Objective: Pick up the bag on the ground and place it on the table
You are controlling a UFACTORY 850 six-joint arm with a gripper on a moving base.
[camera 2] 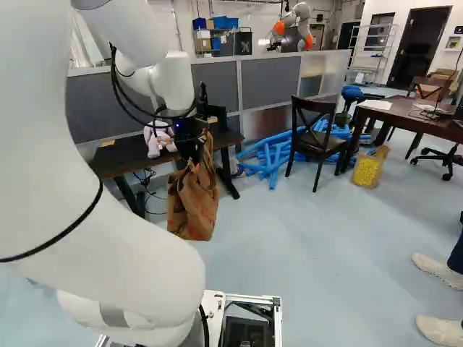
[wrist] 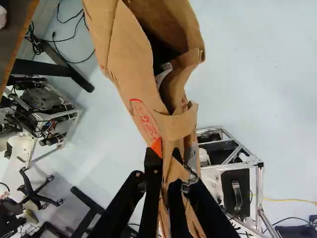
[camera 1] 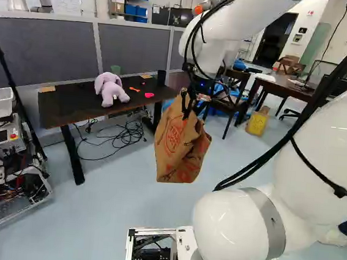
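Plush toy [camera 1: 111,91], obstacle on table [camera 1: 71,106]

White, rounded arm [camera 1: 237,234] with black cables [camera 1: 269,157].

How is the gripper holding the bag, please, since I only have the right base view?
Observer: In the wrist view, the gripper has the paper of the bag pinched between its fingers.
Operator: Thank you, and could you tell me whether the bag is open at the top?
Observer: Yes, it gapes open ahead of the gripper in the wrist view.
Operator: What lies on the table beside the toy, if you can see?
Observer: The left base view shows a pink piece to the right of the toy.
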